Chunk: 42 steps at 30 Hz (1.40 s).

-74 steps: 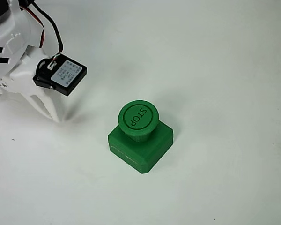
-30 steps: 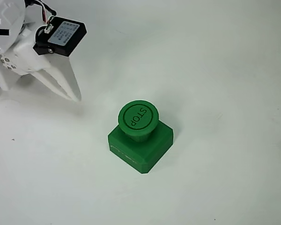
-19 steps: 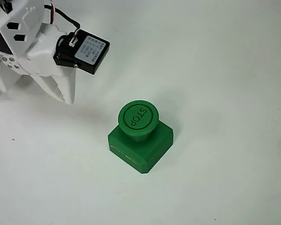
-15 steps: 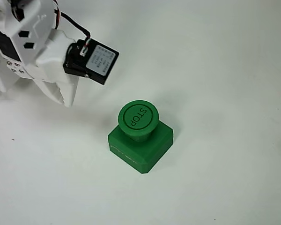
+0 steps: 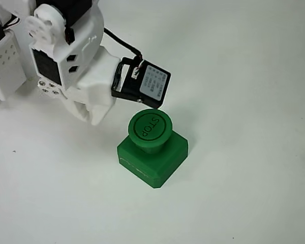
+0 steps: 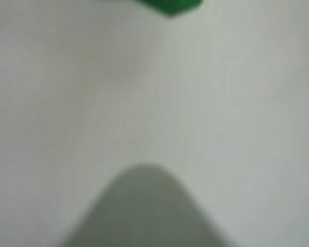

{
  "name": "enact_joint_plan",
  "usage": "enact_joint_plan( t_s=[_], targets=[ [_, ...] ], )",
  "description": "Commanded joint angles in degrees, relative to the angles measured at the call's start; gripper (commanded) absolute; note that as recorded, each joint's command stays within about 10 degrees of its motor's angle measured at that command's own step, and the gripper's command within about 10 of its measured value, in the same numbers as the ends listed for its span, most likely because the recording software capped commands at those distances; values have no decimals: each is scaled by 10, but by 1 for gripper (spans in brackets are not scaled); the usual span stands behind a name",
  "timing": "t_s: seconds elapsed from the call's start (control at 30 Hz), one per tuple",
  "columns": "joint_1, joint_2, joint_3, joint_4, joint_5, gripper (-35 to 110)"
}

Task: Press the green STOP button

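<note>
Green rigid plastic STOP button, round mushroom cap on a square chamfered base, sits mid-table just right of your white gripper (open or clenched, can't tell) — looks light, so push straight down on cap centre, no grasp.

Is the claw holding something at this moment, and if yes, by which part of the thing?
Nothing is held. In the fixed view the claw hangs beside the green STOP button, to its left, with nothing between its fingers.
</note>
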Motion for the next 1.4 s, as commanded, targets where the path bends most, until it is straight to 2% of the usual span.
enact_joint_plan(
  t_s=[0.0,0.43,0.73,1.37],
  targets=[
    [2,9,-99,4,-11,0],
    [-30,-65,-325,1,4,0],
    [-46,-77,-308,20,71,0],
    [-57,-102,-268,49,99,0]
  ],
)
